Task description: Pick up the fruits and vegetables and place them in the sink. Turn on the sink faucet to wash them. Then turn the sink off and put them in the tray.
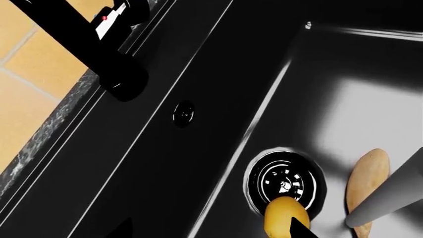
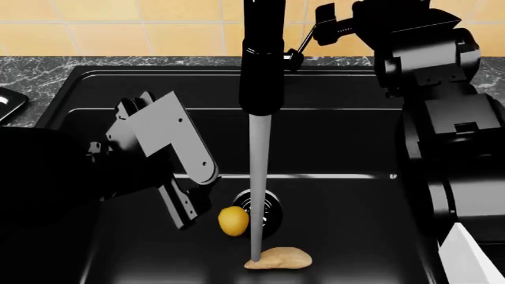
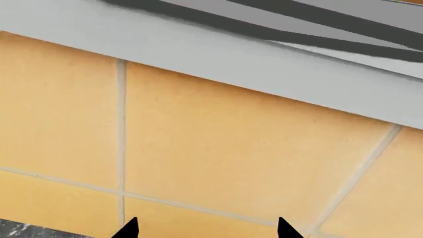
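Observation:
The yellow lemon point(image 2: 233, 220) lies on the floor of the black sink point(image 2: 118, 83) beside the round drain point(image 2: 268, 207). The tan potato point(image 2: 278, 258) lies in front of it, under a grey stream of water point(image 2: 259, 177) that runs from the black faucet point(image 2: 262, 53). My left gripper point(image 2: 201, 198) is open inside the basin, just left of the lemon and apart from it. The left wrist view shows the lemon point(image 1: 286, 218), the potato point(image 1: 367, 183) and my left gripper point(image 1: 213, 233). My right gripper point(image 2: 323, 26) is open and empty beside the thin lever handle point(image 2: 300, 41). In its own view my right gripper point(image 3: 206, 230) faces the tiles.
Grey marbled counter point(image 2: 32, 71) surrounds the sink, with a yellow tiled wall point(image 2: 118, 23) behind. A shiny black rounded tray corner point(image 2: 8, 102) shows at the far left. The right arm's bulk point(image 2: 450, 118) stands over the sink's right side.

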